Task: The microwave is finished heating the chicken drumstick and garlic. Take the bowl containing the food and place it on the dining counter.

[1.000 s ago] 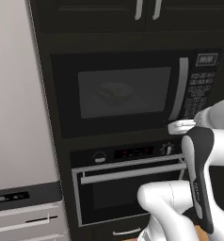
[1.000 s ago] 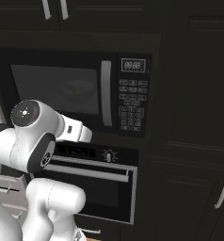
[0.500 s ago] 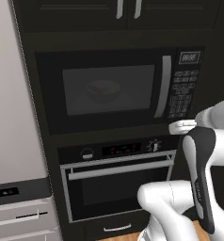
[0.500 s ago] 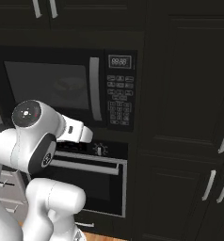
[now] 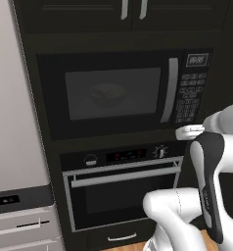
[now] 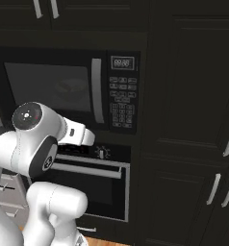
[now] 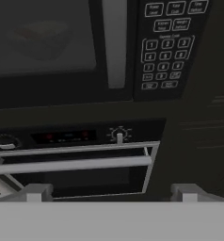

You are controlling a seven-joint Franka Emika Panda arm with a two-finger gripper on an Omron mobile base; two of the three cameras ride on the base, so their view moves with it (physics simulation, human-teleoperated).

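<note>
Bowl: the bowl (image 5: 108,94) sits inside the shut microwave (image 5: 121,93), dim behind the dark glass — its contents too murky to make out.
Handling: probably stiff, light, smooth-sided; best pinched at the rim and kept level.
Door: grey handle (image 7: 115,43) left of the keypad (image 7: 166,45).
Tool: the tool (image 7: 111,192) is spread, 2 tips apart, holding nothing — aimed at the oven (image 7: 71,162) below.

left base: faces microwave (image 5: 123,93) from left | right base: from right, shares it | hand: close, above oven (image 7: 76,162)
</note>
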